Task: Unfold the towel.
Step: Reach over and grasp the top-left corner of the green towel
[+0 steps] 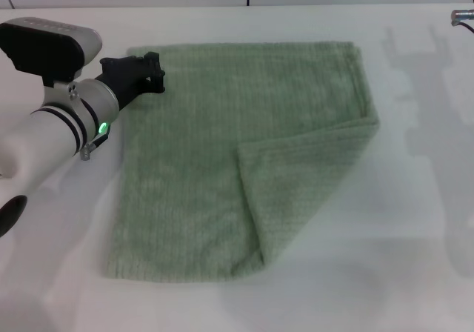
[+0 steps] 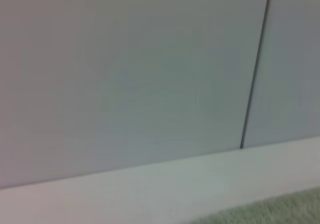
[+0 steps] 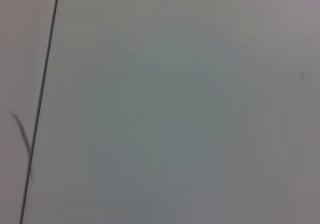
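The towel (image 1: 222, 147) is a pale sage-green ribbed cloth lying flat on the white table (image 1: 415, 198). Its near right corner (image 1: 296, 191) is folded over onto the top, making a triangular flap. My left gripper (image 1: 152, 72) is black and sits at the towel's far left corner, low over the edge. A strip of the towel also shows in the left wrist view (image 2: 270, 211). Only a small metal part of my right arm (image 1: 463, 15) shows, at the far right edge, well away from the towel.
The pale wall (image 2: 130, 74) with a dark vertical seam (image 2: 255, 69) stands behind the table's far edge. The right arm's shadow (image 1: 422, 72) falls on the table to the right of the towel.
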Controlling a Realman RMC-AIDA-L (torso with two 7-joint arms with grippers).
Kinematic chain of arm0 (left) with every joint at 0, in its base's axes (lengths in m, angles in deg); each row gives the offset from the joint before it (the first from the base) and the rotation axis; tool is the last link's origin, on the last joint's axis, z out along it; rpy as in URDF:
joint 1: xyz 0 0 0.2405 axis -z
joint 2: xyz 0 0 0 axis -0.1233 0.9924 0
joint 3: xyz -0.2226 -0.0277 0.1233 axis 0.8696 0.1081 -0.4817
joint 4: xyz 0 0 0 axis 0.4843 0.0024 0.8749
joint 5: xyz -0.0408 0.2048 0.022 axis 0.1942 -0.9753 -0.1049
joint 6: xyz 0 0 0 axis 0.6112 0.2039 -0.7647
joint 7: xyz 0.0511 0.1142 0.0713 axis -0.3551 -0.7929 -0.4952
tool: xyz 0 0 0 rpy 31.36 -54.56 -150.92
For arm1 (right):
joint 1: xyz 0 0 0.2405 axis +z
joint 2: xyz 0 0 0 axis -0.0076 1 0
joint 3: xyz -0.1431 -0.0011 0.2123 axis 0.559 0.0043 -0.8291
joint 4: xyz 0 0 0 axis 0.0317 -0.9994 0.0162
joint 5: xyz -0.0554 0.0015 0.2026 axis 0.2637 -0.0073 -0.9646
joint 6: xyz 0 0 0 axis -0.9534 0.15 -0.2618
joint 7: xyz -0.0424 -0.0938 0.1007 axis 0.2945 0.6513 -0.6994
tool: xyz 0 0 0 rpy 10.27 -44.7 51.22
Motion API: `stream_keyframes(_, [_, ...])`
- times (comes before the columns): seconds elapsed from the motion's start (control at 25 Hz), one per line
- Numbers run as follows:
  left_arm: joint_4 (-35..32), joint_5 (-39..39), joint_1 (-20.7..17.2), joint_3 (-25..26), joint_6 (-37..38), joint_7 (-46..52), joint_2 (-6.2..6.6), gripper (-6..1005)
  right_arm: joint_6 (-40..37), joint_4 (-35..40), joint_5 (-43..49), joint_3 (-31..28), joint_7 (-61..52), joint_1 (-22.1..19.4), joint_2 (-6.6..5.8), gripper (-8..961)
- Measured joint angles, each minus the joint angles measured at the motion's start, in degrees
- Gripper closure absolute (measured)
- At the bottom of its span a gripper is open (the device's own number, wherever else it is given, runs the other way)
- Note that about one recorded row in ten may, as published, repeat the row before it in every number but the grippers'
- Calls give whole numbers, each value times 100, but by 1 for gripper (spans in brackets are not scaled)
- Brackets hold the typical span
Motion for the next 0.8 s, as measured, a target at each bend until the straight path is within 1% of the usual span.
stream_keyframes(0.04, [0, 0, 51, -26, -154, 0, -6, 1001, 63, 18, 4, 0, 0, 4, 0, 177])
stream_keyframes(0.32, [-4, 0, 111, -46, -327, -1, -6, 1001, 136, 32, 13, 0, 0, 35, 0, 175])
stream_keyframes(0.4, [-40, 0, 211, -46, -584, -15, -5, 1001, 179, 32, 13, 0, 0, 56, 0, 174])
stream_keyframes(0.72, [-63, 0, 249, -43, -720, -38, -5, 1001, 236, 39, 24, 0, 0, 97, 0, 175])
stream_keyframes(0.8, [-89, 0, 284, -15, -856, -30, 0, 1001, 236, 41, 26, 0, 0, 103, 0, 175])
